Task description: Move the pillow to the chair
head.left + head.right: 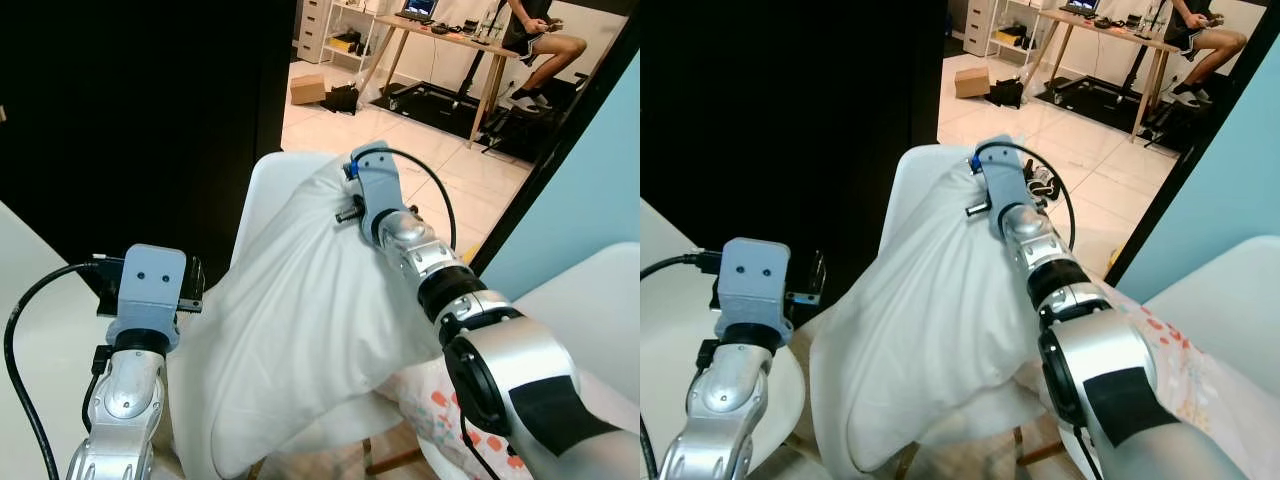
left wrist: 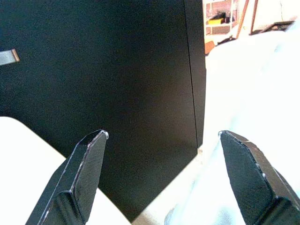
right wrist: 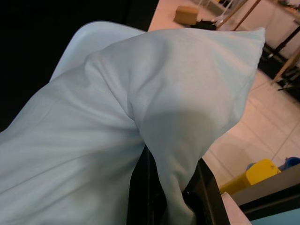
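The soft white fabric pillow (image 1: 300,310) leans against the white moulded chair (image 1: 272,180), its top corner pinched by the right end effector (image 3: 171,187), which should lower it fully before releasing, while the left end effector (image 2: 161,173) waits open beside it.

pillow (image 1: 300,320): white, soft, creased, slumped upright against chair back | top corner pinched in right gripper (image 3: 171,190), fabric bunched between its fingers, bulk hanging below and left of it | chair (image 1: 268,185): white, curved backrest just behind pillow, beyond right gripper; seat under pillow's lower end
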Available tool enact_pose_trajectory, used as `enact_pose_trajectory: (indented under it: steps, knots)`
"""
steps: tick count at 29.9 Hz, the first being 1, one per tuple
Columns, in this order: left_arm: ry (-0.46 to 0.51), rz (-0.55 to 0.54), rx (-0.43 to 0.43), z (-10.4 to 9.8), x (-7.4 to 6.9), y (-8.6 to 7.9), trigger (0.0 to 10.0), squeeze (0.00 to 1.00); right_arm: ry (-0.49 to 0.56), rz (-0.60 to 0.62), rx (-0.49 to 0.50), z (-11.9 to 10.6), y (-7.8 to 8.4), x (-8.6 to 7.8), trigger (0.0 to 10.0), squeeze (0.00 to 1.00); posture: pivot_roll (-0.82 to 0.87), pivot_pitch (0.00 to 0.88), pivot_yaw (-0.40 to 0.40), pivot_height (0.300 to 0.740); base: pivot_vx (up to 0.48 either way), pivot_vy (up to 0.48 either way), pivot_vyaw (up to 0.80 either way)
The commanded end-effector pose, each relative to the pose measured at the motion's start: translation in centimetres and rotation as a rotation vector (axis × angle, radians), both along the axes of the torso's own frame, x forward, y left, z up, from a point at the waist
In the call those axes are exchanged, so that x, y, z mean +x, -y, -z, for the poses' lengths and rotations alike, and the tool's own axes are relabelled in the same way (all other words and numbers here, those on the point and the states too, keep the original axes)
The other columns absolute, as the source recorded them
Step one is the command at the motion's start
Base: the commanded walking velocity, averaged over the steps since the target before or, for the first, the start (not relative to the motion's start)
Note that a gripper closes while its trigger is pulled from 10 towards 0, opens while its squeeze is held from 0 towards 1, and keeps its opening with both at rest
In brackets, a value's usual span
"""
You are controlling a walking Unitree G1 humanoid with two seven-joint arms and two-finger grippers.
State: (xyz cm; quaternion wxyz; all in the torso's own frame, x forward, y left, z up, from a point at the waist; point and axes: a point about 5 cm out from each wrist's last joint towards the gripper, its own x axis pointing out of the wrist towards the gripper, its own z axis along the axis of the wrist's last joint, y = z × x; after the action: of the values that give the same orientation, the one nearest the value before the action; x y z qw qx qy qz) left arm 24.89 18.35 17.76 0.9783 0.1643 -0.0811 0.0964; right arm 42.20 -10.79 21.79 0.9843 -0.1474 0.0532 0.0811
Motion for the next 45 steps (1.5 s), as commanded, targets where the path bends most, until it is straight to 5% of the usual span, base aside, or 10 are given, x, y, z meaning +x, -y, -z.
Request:
enact_pose_trajectory:
  steps: [1,9,20,28,34,36,40,45]
  knots:
    - [-0.015,0.019,0.010,0.1,-0.3,0.4,10.0,0.00,0.085,0.082,-0.009,-1.9,1.9,0.4,10.0,0.00,0.12,0.000,-0.152,0.619,0.000,0.000,0.00]
    - [-0.023,0.049,0.015,0.1,-0.4,0.7,10.0,0.00,0.114,0.192,-0.112,-2.2,4.5,0.5,10.0,0.00,0.12,0.000,-0.152,0.599,0.000,0.000,0.00]
    - [-0.026,0.093,0.010,-0.2,-0.5,1.4,10.0,0.00,0.103,0.215,-0.170,-1.7,5.1,0.4,10.0,0.00,0.12,0.000,-0.151,0.569,0.000,0.000,0.00]
    - [-0.031,0.098,0.006,-0.4,-0.8,1.4,10.0,0.00,0.155,0.215,-0.203,-3.3,5.0,0.6,10.0,0.00,0.14,0.011,-0.151,0.544,0.000,0.000,0.00]
    - [-0.034,0.108,0.006,-0.7,-1.0,1.5,10.0,0.00,0.292,0.206,-0.127,-7.6,4.7,0.8,10.0,0.00,0.15,0.026,-0.145,0.524,0.000,0.000,0.00]
    - [-0.034,0.111,0.006,-0.9,-1.1,1.5,10.0,0.00,0.399,0.214,-0.038,-11.4,5.1,0.7,10.0,0.00,0.15,0.035,-0.140,0.514,0.000,0.000,0.00]
    - [-0.034,0.112,0.006,-0.9,-1.1,1.5,10.0,0.00,0.438,0.217,-0.006,-12.8,5.3,0.5,10.0,0.00,0.15,0.035,-0.140,0.509,0.000,0.000,0.00]
    - [-0.039,0.118,-0.002,-1.1,-1.3,1.7,10.0,0.00,0.515,0.310,-0.013,-16.1,7.8,-0.2,10.0,0.00,0.15,0.046,-0.143,0.489,0.000,0.000,0.00]
